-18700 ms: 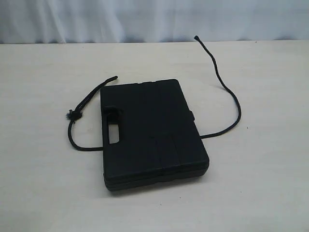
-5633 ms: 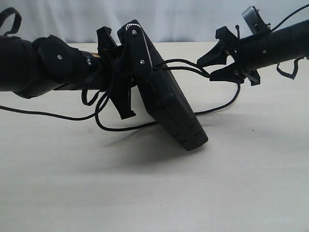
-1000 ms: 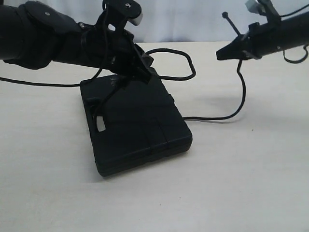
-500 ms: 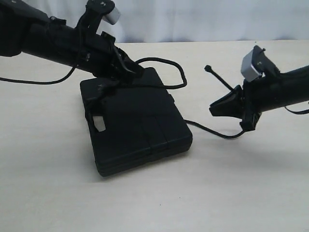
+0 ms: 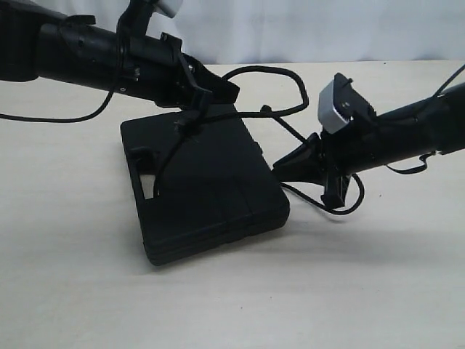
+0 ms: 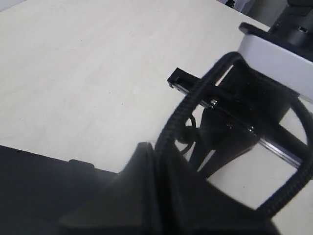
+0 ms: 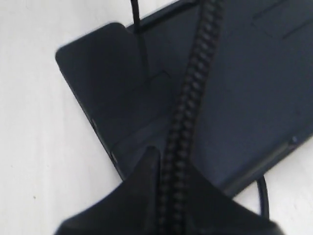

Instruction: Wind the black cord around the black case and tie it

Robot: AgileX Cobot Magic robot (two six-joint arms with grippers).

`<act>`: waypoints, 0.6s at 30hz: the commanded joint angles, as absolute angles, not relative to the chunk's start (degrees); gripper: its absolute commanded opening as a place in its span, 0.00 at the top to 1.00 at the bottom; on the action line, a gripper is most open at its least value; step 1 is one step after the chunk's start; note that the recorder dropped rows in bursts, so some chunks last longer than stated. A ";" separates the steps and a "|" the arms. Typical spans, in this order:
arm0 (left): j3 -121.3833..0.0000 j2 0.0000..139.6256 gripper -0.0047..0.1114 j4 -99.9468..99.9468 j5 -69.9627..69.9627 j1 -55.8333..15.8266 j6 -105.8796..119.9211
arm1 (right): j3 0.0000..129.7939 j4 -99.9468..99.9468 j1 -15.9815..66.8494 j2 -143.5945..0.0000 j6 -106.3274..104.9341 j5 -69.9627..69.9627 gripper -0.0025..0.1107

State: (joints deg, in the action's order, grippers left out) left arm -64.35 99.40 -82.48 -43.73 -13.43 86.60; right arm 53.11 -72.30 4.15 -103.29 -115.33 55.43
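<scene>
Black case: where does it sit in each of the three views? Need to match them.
Exterior view: the black case lies flat, left of centre in the picture.
Left wrist view: the case is the dark slab in the picture's lower left.
Right wrist view: the case fills the picture's upper right.
Shared landmark: the black cord, visible in all three.

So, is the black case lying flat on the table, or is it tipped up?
Lying flat. The black case rests with its broad face up, its near edges down on the table.

Exterior: elevated, oblique, covers whole table [image 5: 73,291]. Wrist cameras: very close. All three share black case [image 5: 211,182].
</scene>
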 commanded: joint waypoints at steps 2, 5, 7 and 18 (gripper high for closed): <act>-64.75 99.12 0.96 -83.26 -44.40 -13.36 86.70 | 53.00 -79.02 4.19 -103.13 -119.50 59.25 0.94; -64.75 99.12 0.96 -83.14 -44.40 -13.36 86.70 | 53.00 -80.48 4.19 -103.13 -120.86 61.70 0.94; -64.75 99.12 0.96 -83.15 -44.28 -13.36 86.70 | 53.00 -81.24 4.19 -103.13 -120.86 62.69 0.94; -64.75 101.16 0.71 -82.99 -45.61 -14.39 86.70 | 53.23 -82.62 4.85 -98.97 -121.19 63.07 0.94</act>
State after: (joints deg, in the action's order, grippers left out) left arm -64.35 100.46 -82.48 -44.46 -13.54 86.60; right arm 53.11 -82.17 4.26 -99.83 -119.32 63.21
